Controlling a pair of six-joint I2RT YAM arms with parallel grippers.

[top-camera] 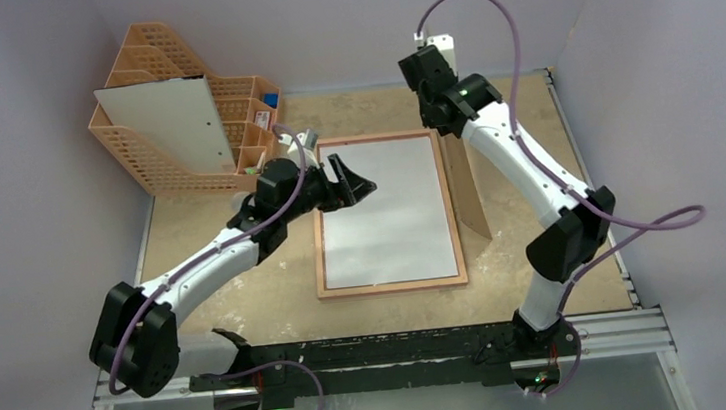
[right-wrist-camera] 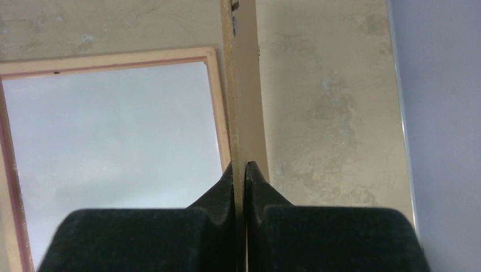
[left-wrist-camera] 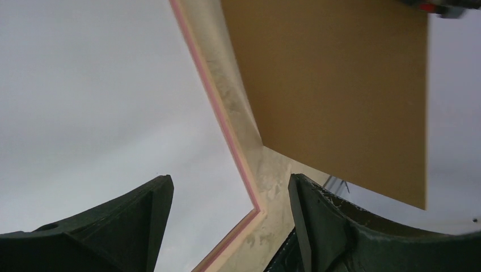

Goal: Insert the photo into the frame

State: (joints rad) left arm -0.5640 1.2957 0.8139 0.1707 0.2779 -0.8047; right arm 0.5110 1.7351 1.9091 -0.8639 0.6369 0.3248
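Since the bits in the orange mesh rack [top-camera: 158,154] past the frame's far-left corner are too small to read, no labels from me. The frame [top-camera: 393,285] lies flat on the tabletop [top-camera: 248,306], peach back up, with the photo [top-camera: 390,212] sitting inside it, white side up. The left arm reaches in from the frame's left. Its end effector [top-camera: 356,177] hangs over the frame's far-left part, jaws spread wide and holding nothing. The right arm arches over the frame's far-right corner, its end effector [right-wrist-camera: 240,165] pinched tight on the brown backing board [top-camera: 468,190], which stands on edge just beside the frame's right rail. The left wrist cam catches a pink strip along the frame's inner edge, which is hard to make out from overhead.
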